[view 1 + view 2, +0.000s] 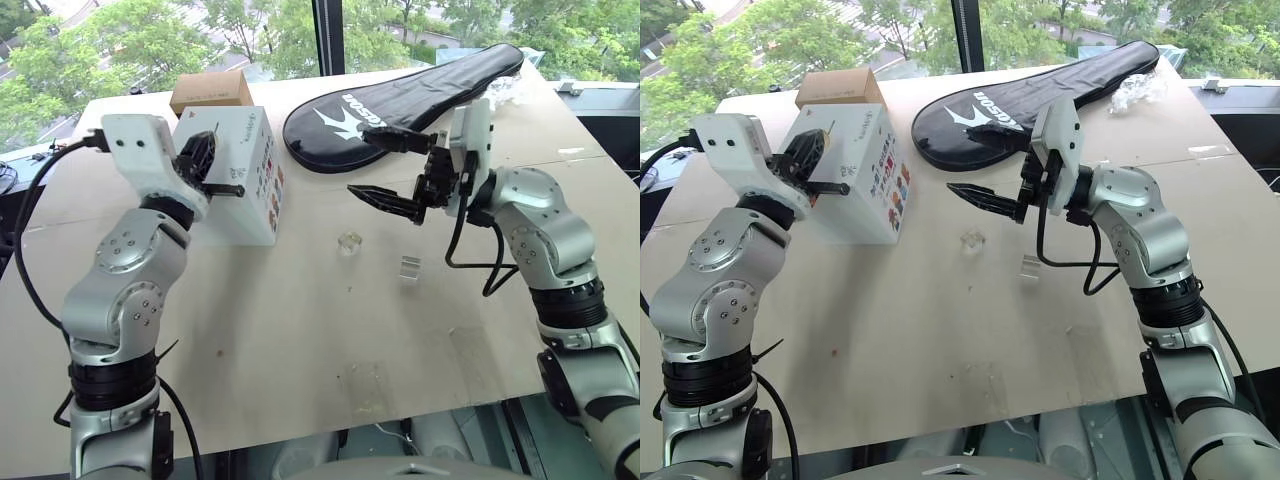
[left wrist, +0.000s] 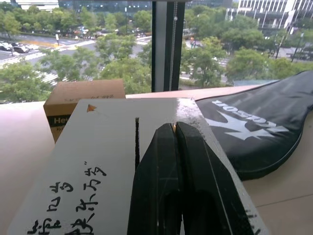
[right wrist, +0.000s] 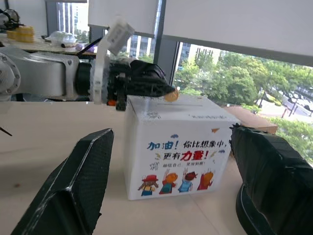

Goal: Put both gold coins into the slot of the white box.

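The white box (image 1: 243, 140) stands at the left of the table, its pictured side (image 3: 176, 161) facing my right gripper. Its lettered top (image 2: 98, 147) carries the thin dark slot (image 2: 137, 142). My left gripper (image 2: 173, 128) is shut and hovers over the box top just beside the slot, pinching a small gold coin (image 3: 171, 95) at its tips. A small round translucent piece with a yellowish tint (image 1: 348, 242) lies on the table right of the box; it may be the other gold coin. My right gripper (image 1: 368, 163) hangs open and empty above the table, pointing toward the box.
A clear glassy block (image 1: 409, 267) lies near the round piece. A flat brown cardboard box (image 1: 210, 90) sits behind the white box. A black racket bag (image 1: 400, 95) and crumpled clear plastic (image 1: 510, 92) lie at the back right. The table's front edge (image 1: 400, 410) is near.
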`<state>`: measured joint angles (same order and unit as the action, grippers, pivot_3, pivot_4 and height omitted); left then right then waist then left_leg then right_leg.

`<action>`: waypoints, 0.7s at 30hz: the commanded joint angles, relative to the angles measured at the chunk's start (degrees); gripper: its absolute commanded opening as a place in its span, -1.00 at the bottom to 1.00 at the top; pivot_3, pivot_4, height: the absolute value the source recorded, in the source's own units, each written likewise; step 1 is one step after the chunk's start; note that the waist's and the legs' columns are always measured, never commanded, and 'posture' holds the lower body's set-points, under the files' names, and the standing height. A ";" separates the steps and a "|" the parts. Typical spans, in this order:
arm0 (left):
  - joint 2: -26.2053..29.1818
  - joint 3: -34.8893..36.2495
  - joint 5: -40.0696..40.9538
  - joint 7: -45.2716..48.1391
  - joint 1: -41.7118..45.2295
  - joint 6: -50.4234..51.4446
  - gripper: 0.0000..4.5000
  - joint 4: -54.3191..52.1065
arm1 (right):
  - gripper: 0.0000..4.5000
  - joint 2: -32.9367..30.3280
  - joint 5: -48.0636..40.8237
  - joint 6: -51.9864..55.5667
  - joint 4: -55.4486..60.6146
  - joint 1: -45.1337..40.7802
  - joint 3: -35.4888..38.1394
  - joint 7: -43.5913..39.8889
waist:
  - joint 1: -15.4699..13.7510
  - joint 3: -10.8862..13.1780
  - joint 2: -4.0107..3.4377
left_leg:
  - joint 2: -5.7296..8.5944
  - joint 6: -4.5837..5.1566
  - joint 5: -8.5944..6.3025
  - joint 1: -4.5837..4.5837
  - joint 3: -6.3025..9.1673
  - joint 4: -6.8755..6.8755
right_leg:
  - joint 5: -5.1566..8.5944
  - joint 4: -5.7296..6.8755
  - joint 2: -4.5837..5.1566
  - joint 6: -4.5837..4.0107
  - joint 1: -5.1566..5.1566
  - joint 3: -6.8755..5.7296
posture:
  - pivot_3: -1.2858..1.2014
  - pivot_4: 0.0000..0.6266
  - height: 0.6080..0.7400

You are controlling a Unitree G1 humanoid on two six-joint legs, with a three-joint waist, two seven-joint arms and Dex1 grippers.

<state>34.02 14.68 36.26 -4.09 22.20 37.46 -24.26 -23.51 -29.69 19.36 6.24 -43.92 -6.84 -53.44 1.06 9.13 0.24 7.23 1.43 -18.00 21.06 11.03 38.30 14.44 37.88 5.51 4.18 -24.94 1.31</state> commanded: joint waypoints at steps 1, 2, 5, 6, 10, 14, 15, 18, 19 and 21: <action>0.40 0.54 -2.95 -0.40 1.35 1.69 -1.00 -1.98 | 0.81 -0.08 -1.01 0.34 2.60 -1.20 1.07 -1.19 | -0.10 0.00 0.00 | 0.00 0.00 0.00 0.00 0.00 0.01 | 0.00 0.00 0.01 0.00 0.01 0.00 | 0.03 -0.52 1.00; 0.48 0.58 -3.75 -0.45 1.39 1.99 -1.00 -1.99 | 0.81 -0.12 -1.12 0.62 2.77 -1.20 1.10 -1.32 | -0.11 0.00 0.00 | 0.00 0.00 0.00 0.01 0.00 0.02 | 0.00 0.00 0.01 0.00 0.01 0.00 | 0.03 -0.52 1.00; -0.35 1.99 -5.08 -1.42 1.52 3.22 -1.00 -1.22 | 0.81 -0.33 -1.25 1.23 2.87 -0.94 1.24 -1.86 | -0.09 0.00 0.00 | 0.02 0.00 0.00 0.01 0.00 0.03 | 0.00 0.01 0.03 0.00 0.02 -0.01 | 0.03 -0.52 1.00; -0.25 2.10 -5.74 -1.21 1.44 3.43 -1.00 -1.09 | 0.81 -0.40 -1.17 1.27 2.77 -0.86 1.26 -2.06 | -0.06 0.00 0.00 | 0.02 0.00 0.00 0.00 0.00 0.04 | -0.01 0.02 0.03 0.00 0.01 -0.01 | 0.03 -0.52 1.00; -0.82 2.42 -7.64 -1.20 1.29 4.38 -1.00 -1.22 | 0.81 -0.30 -0.96 1.07 1.90 -0.88 1.63 -2.45 | -0.01 0.00 0.00 | 0.02 0.00 0.00 -0.01 -0.01 0.04 | -0.01 0.05 0.03 0.00 0.01 0.00 | 0.03 -0.52 1.00; -1.87 2.61 -8.86 -1.21 1.32 5.24 -1.00 -1.00 | 0.81 0.00 -0.95 1.02 1.42 -0.91 1.92 -2.44 | 0.06 -0.01 0.00 | 0.02 0.00 0.00 -0.01 -0.02 0.07 | -0.01 0.06 0.03 0.00 0.02 0.01 | 0.03 -0.52 1.00; -2.34 2.60 -9.02 -1.31 1.24 5.41 -1.00 -0.89 | 0.81 0.05 -0.94 1.01 1.38 -0.92 1.92 -2.43 | 0.08 -0.01 0.00 | 0.02 0.00 0.00 -0.01 -0.02 0.07 | -0.01 0.08 0.03 0.00 0.01 0.00 | 0.03 -0.52 1.00; -3.27 2.04 -9.62 -1.04 1.29 6.25 -1.00 -0.60 | 0.81 0.17 -0.98 1.08 1.37 -0.96 1.96 -2.36 | 0.09 -0.01 0.01 | 0.02 0.00 0.00 -0.02 -0.02 0.08 | -0.01 0.09 0.03 0.00 0.02 0.00 | 0.03 -0.52 1.00; -4.17 2.71 -8.39 -0.44 1.33 6.34 -1.00 -0.77 | 0.81 0.21 -0.99 1.14 1.43 -0.98 1.98 -2.31 | 0.09 -0.02 0.00 | 0.02 0.00 0.00 -0.03 -0.02 0.09 | -0.01 0.10 0.03 0.00 0.03 0.00 | 0.03 -0.52 1.00; -4.94 3.66 -7.48 -0.11 1.44 7.33 -0.88 -0.85 | 0.87 0.24 -0.99 1.31 1.60 -0.98 2.01 -2.25 | 0.09 -0.03 0.01 | 0.02 0.00 0.00 -0.04 -0.03 0.11 | -0.01 0.11 0.03 0.00 0.04 0.01 | 0.03 -0.52 1.00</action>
<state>29.03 16.92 28.47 -4.47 23.67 43.46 -24.29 -23.39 -29.93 20.98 6.23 -44.06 -6.28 -55.74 1.15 9.10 0.26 7.25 1.43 -18.00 21.02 11.01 38.42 14.42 38.00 5.54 4.18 -24.90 1.32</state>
